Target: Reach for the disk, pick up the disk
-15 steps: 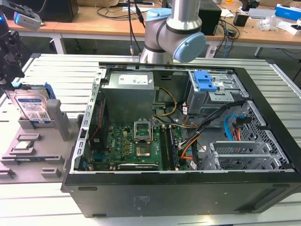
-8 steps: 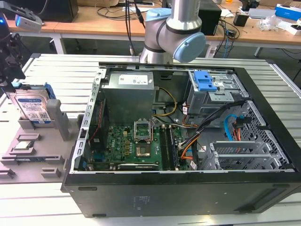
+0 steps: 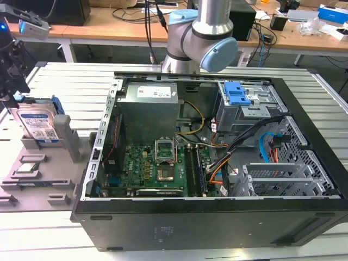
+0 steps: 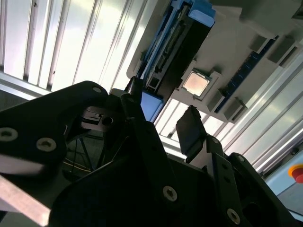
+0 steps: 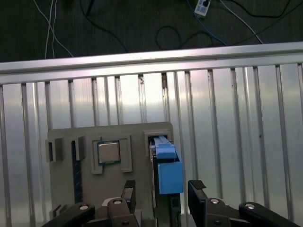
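Here, at lower centre of the first wrist view, fingers (image 5: 196, 187) spread and poised to either side of the disk (image 5: 168, 172), standing on edge in a grey holder (image 5: 60, 187) on the ribbed worktop (image 5: 236, 142), long axis running straight between them, apparently untouched.

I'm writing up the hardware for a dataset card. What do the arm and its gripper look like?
The arm is a smooth silver-grey metal tube with rounded joint housings capped in light blue. In the first wrist view, the gripper is matte black. It is built from angular linked plates fastened with round silver screw heads and ends in two slim black fingers.
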You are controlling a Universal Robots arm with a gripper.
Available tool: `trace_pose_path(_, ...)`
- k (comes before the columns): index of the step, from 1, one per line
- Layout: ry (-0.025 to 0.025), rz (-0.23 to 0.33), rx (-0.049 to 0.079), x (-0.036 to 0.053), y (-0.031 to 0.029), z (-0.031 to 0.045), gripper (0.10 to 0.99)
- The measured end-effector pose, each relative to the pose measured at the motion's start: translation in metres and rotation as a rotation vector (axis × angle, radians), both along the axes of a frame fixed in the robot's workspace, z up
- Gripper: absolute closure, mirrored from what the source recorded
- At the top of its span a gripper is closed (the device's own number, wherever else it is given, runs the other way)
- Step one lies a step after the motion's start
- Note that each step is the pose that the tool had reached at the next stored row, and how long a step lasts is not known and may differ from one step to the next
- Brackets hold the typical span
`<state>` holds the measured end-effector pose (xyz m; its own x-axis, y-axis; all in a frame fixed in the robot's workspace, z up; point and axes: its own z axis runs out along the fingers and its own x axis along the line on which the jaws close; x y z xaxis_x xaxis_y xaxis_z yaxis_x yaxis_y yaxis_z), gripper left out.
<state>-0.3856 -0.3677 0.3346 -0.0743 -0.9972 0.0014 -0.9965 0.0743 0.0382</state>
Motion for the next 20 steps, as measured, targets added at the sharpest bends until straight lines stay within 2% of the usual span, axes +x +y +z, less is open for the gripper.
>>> trace_pose_path(20, 0.0000, 0.000, -0.001, 0.0000, 0.0002, -0.0127, 0.525)
